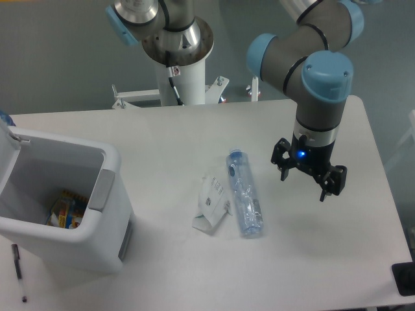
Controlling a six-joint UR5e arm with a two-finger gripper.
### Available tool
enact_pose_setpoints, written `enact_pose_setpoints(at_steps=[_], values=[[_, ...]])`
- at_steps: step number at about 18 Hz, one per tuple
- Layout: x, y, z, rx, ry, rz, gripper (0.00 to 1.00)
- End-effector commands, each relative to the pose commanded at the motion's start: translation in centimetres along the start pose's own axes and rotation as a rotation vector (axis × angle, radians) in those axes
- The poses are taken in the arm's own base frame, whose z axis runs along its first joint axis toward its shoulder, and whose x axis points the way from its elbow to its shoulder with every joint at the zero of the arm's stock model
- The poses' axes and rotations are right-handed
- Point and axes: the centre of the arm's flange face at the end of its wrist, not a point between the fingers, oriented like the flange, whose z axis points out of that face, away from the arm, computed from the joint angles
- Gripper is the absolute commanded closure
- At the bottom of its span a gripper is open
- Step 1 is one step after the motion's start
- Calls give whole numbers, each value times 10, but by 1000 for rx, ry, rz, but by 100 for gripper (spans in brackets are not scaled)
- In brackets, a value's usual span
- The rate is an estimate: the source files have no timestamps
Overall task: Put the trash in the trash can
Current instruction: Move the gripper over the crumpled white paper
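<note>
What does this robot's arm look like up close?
The arm is made of thick grey tubes joined by round light-blue caps. Its gripper is black, with short dark fingers and a small blue light glowing above them. The base is white.

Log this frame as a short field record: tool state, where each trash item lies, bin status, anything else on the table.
tool: open, empty, hanging above the table right of the bottle
bottle: lying on the table, cap toward the far edge
wrapper: crumpled on the table, against the bottle's left side
trash can: lid open, a colourful packet inside
pen: on the table in front of the can
task: neither item binned yet
</note>
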Motion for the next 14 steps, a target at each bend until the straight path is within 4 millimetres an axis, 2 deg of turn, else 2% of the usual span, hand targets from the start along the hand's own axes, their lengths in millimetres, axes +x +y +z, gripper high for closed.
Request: enact_pose_setpoints(at_steps=[7,11,14], values=[[9,-9,8,4,18,16,0],[36,-21,37,23,-10,-22,0],[52,-42,42,32,-2,-142,0]])
